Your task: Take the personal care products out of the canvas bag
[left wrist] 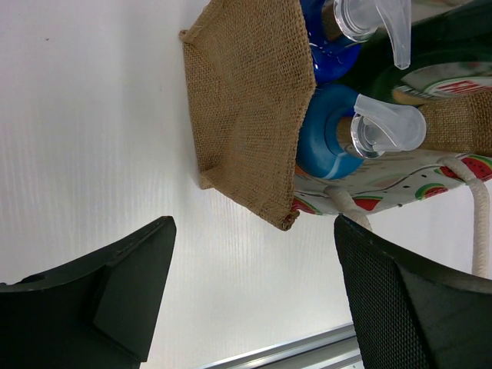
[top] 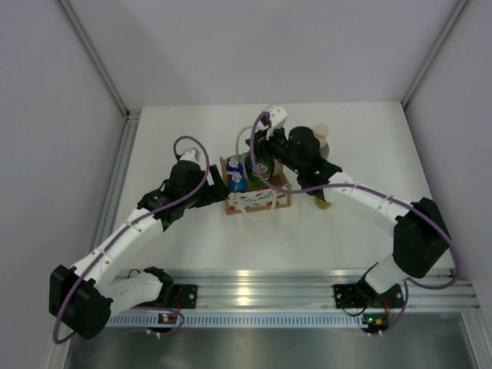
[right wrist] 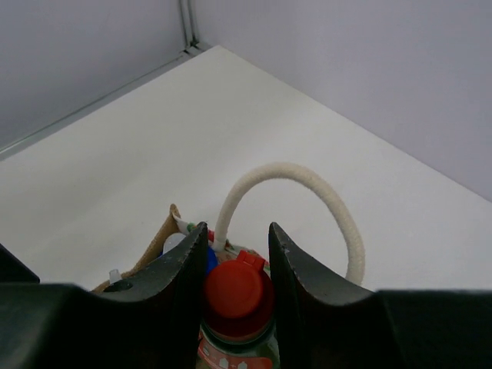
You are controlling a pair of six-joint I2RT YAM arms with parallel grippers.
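Right claw (right wrist: 237,234) is clamped on the red cap of the round green bottle (right wrist: 238,300), down in the tan canvas bag (left wrist: 246,100). Left claw (left wrist: 254,231) gapes beside the bag, gripping nothing. I'd say a lift could drag the unheld bag along or tip it.

Bright, even light fell from overhead, leaving only faint, soft shadows on the white table (top: 346,138) beneath both arms and a streak of glare on the aluminium rail (top: 254,278) by their bases. Around the left gripper (left wrist: 252,231) the tabletop was washed out almost to pure white, yet the canvas bag (left wrist: 246,100) ahead kept a sharp weave and the clear pump heads (left wrist: 384,127) caught small highlights. The right gripper (right wrist: 237,228) showed dark, soft-edged fingers (right wrist: 181,280), and the red-capped green bottle (right wrist: 238,296) between them looked slightly out of focus.
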